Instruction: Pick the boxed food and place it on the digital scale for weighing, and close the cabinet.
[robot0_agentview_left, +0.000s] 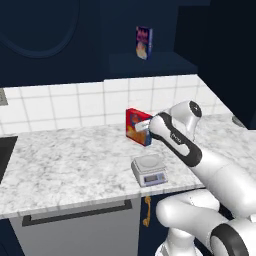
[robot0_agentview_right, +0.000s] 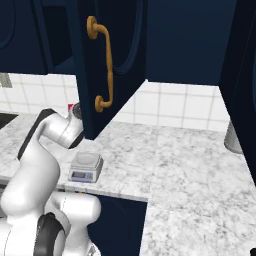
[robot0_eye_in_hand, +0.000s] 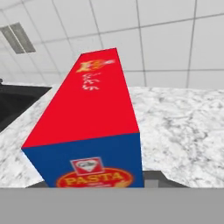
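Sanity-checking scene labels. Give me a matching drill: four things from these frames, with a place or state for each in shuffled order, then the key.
Things:
1. boxed food
2. digital scale
3. cabinet door
4. blue-purple box

Places or states:
A. swung open, gold handle facing out
B. on the shelf inside the wall unit
C. at the counter's front edge, plate bare
D. upright at the gripper, near the tiled wall

Pairs: 1-D, 2-C, 3-A, 4-B

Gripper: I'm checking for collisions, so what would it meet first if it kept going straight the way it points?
The gripper is already shut on the boxed food; past that, probably the marble countertop, though depth is unclear.
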